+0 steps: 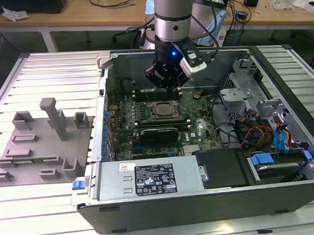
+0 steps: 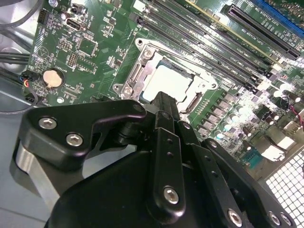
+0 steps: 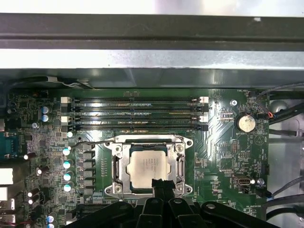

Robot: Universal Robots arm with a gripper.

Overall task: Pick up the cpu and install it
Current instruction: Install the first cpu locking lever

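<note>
On the exterior view's left, a grey tray with upright blocks lies on a ribbed metal table, just beside an open computer case. A small blue tab sits at the case's near corner. Next comes the power supply, whose black-and-white label carries rows of print and marks too small to read.

Behind it lies the green board, with a black card standing across it and long memory slots at the far edge. The cpu lies flat inside the board's metal-framed socket.

The first wrist view shows the cpu seated squarely in the socket, its pale top bearing faint lines of writing that cannot be made out. White lettering is scattered over the board, and a round coin battery sits well apart from the socket. The gripper hangs over the socket's edge, clenched with nothing in it. Whether it touches the chip cannot be told.

The second wrist view has the gripper over the cpu too.

Toward the exterior view's right are a grey drive cage, coloured cables and blue connectors.
</note>
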